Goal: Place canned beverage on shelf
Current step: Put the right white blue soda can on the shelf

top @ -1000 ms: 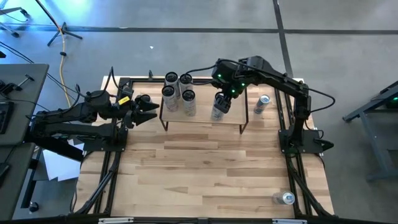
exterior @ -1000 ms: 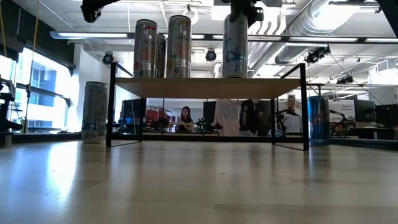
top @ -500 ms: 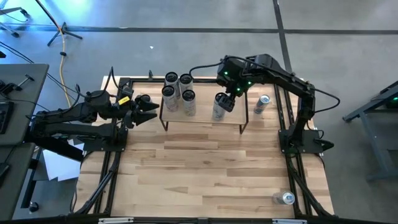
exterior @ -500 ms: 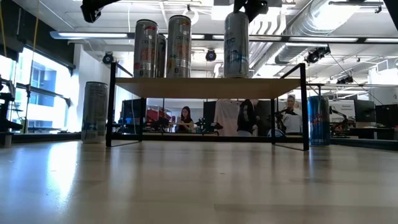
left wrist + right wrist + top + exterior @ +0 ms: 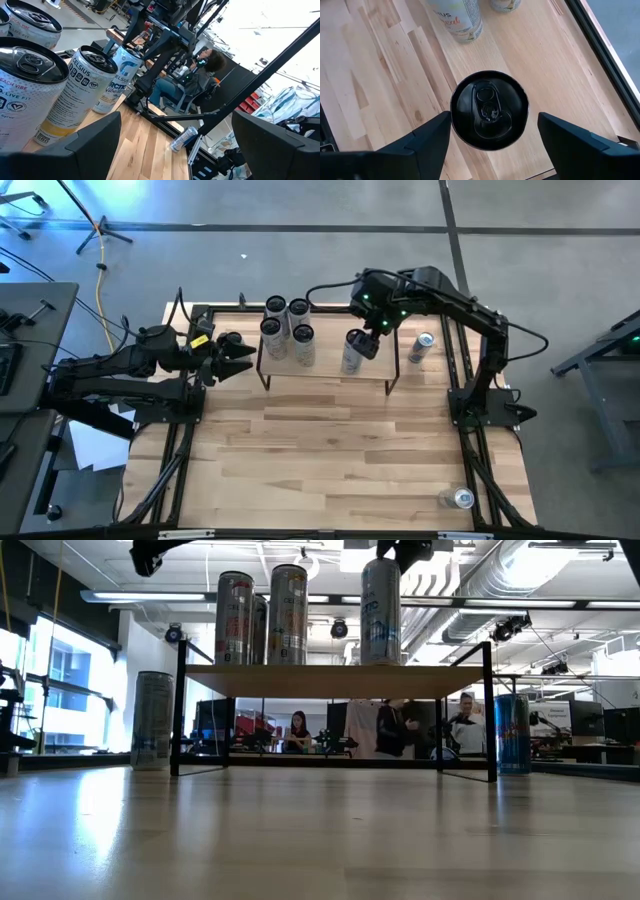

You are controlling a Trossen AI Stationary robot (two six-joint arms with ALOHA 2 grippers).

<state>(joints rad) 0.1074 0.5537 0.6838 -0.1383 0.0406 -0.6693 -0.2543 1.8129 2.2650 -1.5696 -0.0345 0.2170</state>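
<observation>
The canned beverage [image 5: 489,110], pale blue with a black top, stands upright on its base on the light wood shelf [image 5: 330,372], toward its right half. It also shows in the low view [image 5: 380,610]. My right gripper [image 5: 492,119] hangs open just above it, pointing steeply down, one finger off each side of the can's top and apart from it. In the low view the right gripper [image 5: 400,550] is over the can's rim. My left gripper [image 5: 240,360] waits open and level off the shelf's left end.
Several other cans [image 5: 285,332] stand clustered on the shelf's left half. A dark-topped can [image 5: 230,340] stands on the table by the left gripper, a blue one [image 5: 421,348] right of the shelf, another [image 5: 462,498] at the near right corner. People sit beyond the table.
My right gripper has risen off the can's top and drawn slightly back toward the table's right, its fingers staying apart. The can stays upright on the shelf where it stood.
</observation>
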